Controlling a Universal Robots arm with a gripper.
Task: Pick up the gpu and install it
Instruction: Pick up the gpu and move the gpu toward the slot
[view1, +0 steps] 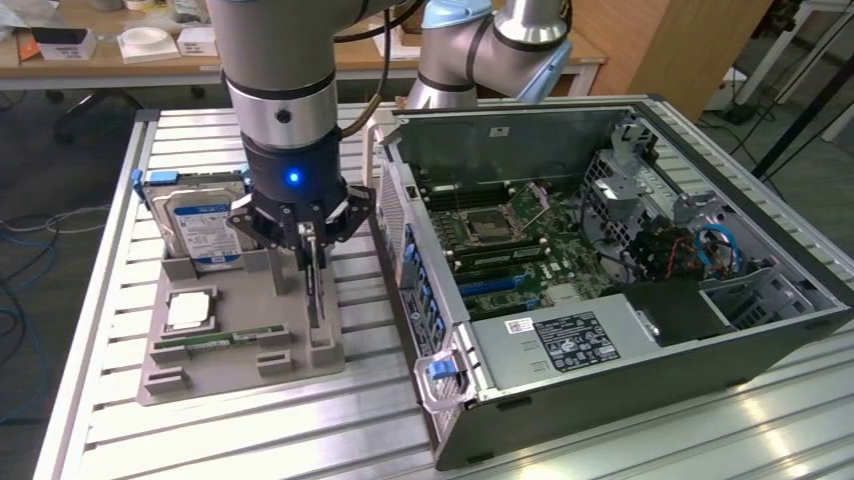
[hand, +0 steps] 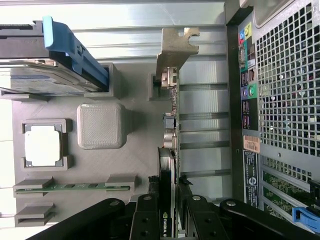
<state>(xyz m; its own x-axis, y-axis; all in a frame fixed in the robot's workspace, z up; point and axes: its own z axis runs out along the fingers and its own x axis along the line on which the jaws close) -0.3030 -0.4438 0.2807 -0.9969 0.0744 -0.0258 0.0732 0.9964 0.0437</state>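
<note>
My gripper (view1: 311, 256) is clamped on both faces of the gpu (hand: 170, 135), which is held on edge out of its slot above the exterior view's right side of the grey parts tray (view1: 227, 372), beside the open computer case (view1: 747, 330) on the slatted surface (view1: 267, 432).

We read one word for certain: a small NVIDIA logo marks the edge of the gpu (hand: 168, 170); the power supply label (view1: 574, 335) and hard drive label (view1: 207, 238) are illegible.
</note>
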